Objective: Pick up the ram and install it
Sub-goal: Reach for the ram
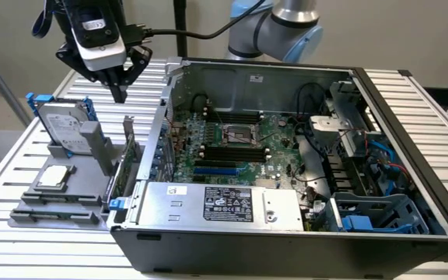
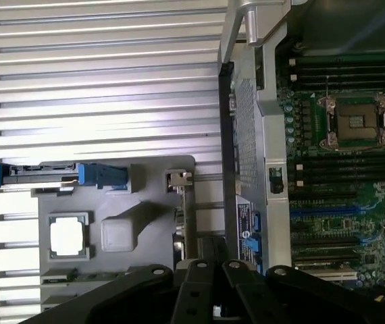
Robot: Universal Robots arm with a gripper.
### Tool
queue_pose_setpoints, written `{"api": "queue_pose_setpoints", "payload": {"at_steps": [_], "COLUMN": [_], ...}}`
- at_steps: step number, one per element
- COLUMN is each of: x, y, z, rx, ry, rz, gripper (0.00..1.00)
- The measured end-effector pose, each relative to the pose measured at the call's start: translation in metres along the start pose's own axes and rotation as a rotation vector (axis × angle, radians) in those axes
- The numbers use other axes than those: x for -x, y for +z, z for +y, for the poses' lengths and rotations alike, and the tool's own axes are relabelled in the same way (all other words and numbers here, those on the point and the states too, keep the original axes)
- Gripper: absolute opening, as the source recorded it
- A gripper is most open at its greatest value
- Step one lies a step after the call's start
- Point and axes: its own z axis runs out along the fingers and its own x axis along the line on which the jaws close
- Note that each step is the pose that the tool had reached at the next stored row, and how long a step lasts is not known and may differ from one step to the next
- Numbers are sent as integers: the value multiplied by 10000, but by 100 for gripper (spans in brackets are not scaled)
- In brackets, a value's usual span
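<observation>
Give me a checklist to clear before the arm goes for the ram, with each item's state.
1. Gripper open for a grasp: not ok, it is shut and empty.
2. Gripper clear of parts: ok, it hangs above the grey holder, touching nothing.
3. Ram spotted in the holder: cannot tell.
4. Memory slots free: ok, they look empty.
5. Case open: ok, the motherboard is exposed.

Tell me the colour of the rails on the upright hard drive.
The rails are blue; the exterior view shows them best.
</observation>
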Motion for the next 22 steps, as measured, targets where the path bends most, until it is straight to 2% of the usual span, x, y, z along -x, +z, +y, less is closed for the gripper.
{"api": "queue_pose_setpoints", "payload": {"at_steps": [2, 4, 10, 13, 18, 22], "x": [-32, -74, -179, -266, -481, -608], "y": [15, 29, 30, 28, 32, 40], "z": [-25, -51, -129, -166, -210, -240], "rx": [-3, -4, -5, -6, -69, -123], "ry": [4, 5, -23, -26, -27, -27], "rz": [38, 51, 57, 57, 53, 50], "gripper": [11, 11, 11, 11, 11, 11]}}
